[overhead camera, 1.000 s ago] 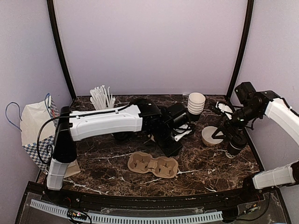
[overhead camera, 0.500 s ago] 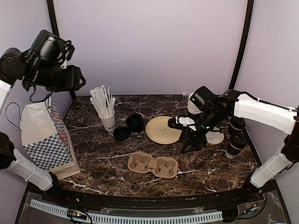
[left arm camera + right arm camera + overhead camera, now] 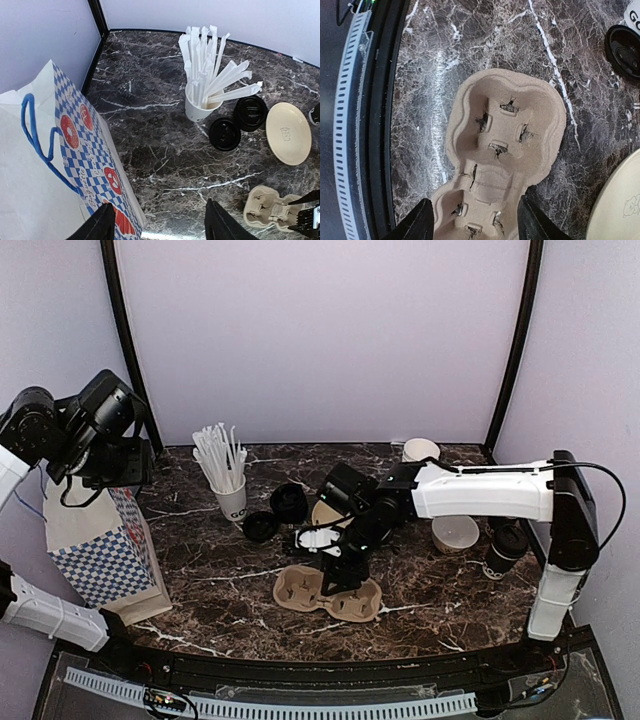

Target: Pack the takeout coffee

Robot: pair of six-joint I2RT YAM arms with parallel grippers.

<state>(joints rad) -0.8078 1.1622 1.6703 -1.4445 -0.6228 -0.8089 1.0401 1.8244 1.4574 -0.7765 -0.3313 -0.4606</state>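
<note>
One takeout coffee [image 3: 506,543], a black lidded cup, stands at the table's right edge, partly behind my right arm. Two loose black lids [image 3: 262,527] [image 3: 224,134] lie by the straw cup. My right gripper [image 3: 334,572] [image 3: 477,226] hangs open low over the tan two-hole cup carrier [image 3: 300,592] [image 3: 506,140]. Its fingers [image 3: 420,223] straddle the carrier's narrow middle, close to both edges. My left gripper [image 3: 118,472] [image 3: 157,229] is raised at the far left, open and empty, beside the top of the paper bag [image 3: 92,545] [image 3: 35,165].
A white cup of straws [image 3: 228,492] [image 3: 200,107] stands at the back left. A tan disc [image 3: 288,132] lies mid-table, half hidden by my right arm. A white bowl [image 3: 455,532] and stacked white cups [image 3: 420,450] sit at the right.
My left arm swung from mid-table up to the bag at the far left, jaws opening. My right arm moved from the right side to the carrier, jaws narrowing.
</note>
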